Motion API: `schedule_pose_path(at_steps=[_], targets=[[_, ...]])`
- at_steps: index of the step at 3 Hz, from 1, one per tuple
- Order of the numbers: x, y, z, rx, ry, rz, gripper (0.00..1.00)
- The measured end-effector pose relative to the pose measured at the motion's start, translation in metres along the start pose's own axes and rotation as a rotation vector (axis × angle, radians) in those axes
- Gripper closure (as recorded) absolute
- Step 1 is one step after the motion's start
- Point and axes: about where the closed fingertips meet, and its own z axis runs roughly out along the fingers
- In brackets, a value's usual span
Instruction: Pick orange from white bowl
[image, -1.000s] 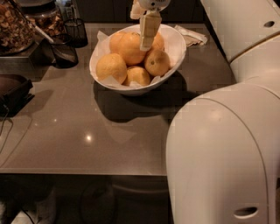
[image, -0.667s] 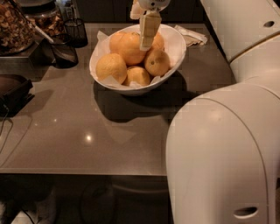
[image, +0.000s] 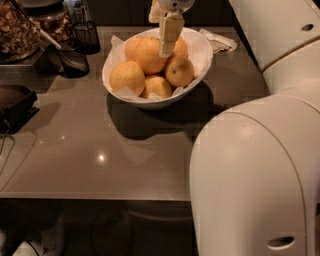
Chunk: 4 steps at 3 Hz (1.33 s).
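**Camera view: comparison with the earlier frames**

1. The gripper (image: 168, 49) stands where it stood a second ago: at the far edge of the bench (image: 100, 145), hanging down over the white bowl (image: 204, 46). No shift in its height or its side position can be made out.
2. The white bowl and its contents lie as before. No fruit has rolled or been lifted.
3. The robot's white body (image: 255, 175) fills the near right corner, unchanged.

**Camera view: position of the task object**

1. The white bowl rests on the bench near the far edge, about midway along it. White paper lines the bowl.
2. The orange (image: 146, 56) lies in the far half of the bowl, on top of the pile.
3. The lower end of the gripper overlaps the right flank of the orange. Whether it touches the fruit cannot be told.
4. The gripper is partly open: two pale fingers of it show, the left one partly behind the other.
5. Three smaller fruits (image: 127, 76) lie in front of the orange, along the near wall of the bowl.

**Camera view: surroundings**

1. Two black mesh cups (image: 74, 59) stand near the far left corner.
2. A folded napkin (image: 218, 41) lies just beside the bowl, toward the far right corner.
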Motion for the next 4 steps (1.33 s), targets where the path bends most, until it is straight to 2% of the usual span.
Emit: schedule_pose_path(at_steps=[1,2,3,4], targets=[[0.0000,0.0000,0.0000,0.000,0.000,0.000,0.32],[0.0000,0.0000,0.0000,0.000,0.000,0.000,0.27],[0.0000,0.0000,0.0000,0.000,0.000,0.000,0.08],[0.0000,0.0000,0.0000,0.000,0.000,0.000,0.00]])
